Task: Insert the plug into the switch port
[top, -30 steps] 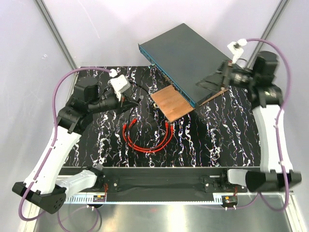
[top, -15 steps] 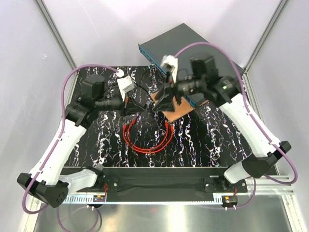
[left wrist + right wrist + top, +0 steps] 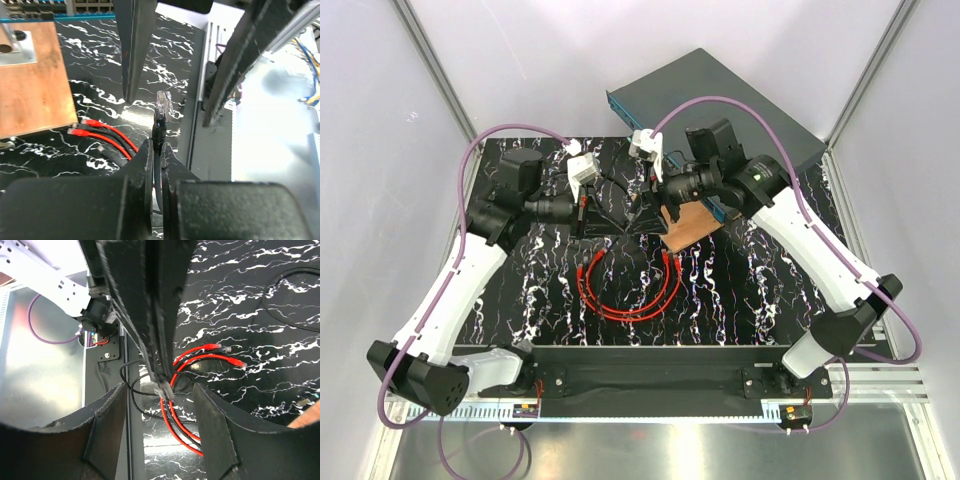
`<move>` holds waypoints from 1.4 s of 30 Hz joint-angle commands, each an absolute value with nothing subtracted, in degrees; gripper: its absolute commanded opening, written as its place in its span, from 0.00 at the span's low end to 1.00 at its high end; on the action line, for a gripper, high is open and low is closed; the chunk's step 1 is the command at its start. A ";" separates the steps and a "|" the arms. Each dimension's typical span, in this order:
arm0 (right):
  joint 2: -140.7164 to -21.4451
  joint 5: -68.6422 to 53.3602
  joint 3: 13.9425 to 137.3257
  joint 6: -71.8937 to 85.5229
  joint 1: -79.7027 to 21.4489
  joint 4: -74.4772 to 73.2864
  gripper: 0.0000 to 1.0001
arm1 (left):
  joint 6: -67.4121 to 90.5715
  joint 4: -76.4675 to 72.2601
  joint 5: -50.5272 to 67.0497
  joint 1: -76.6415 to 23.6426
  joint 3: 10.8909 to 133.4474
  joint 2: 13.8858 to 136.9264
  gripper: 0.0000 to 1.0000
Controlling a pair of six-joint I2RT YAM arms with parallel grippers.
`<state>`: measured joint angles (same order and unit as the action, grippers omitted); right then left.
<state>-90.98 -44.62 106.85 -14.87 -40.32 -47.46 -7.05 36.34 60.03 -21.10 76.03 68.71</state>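
The red cable (image 3: 625, 300) lies looped on the black mat, and its plug (image 3: 667, 258) rests loose near the wooden board, held by nothing. Red ends also show in the left wrist view (image 3: 80, 131) and the right wrist view (image 3: 235, 361). The switch port row (image 3: 50, 5) runs along the teal face of the dark-grey box (image 3: 720, 100). My left gripper (image 3: 159, 146) is shut on a thin black cable, whose clear connector (image 3: 162, 102) sticks out past the fingertips. My right gripper (image 3: 159, 390) is open, one finger on each side of that connector (image 3: 164, 388), touching nothing.
A brown wooden board (image 3: 692, 225) lies in front of the switch, with a metal bracket (image 3: 17, 42) on it. The black cable's slack (image 3: 132, 390) curls on the mat. A metal rail (image 3: 650, 380) runs along the near edge.
The right arm swung from beside the switch to the middle of the mat, its jaws narrowing around the black cable's connector. The left arm shifted slightly toward it, still gripping the cable.
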 commanded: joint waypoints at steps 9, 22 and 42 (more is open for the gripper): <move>-92.55 -45.18 109.95 -16.17 -42.45 -46.85 0.39 | -6.07 33.40 66.00 -21.01 77.52 69.96 0.00; -93.08 -39.38 109.86 -8.19 -41.66 -45.44 0.00 | -8.87 33.58 56.53 -20.74 75.94 66.28 0.44; -93.95 -49.39 100.46 38.40 -32.61 -23.91 0.00 | -17.48 20.92 20.05 -32.07 72.42 60.20 0.66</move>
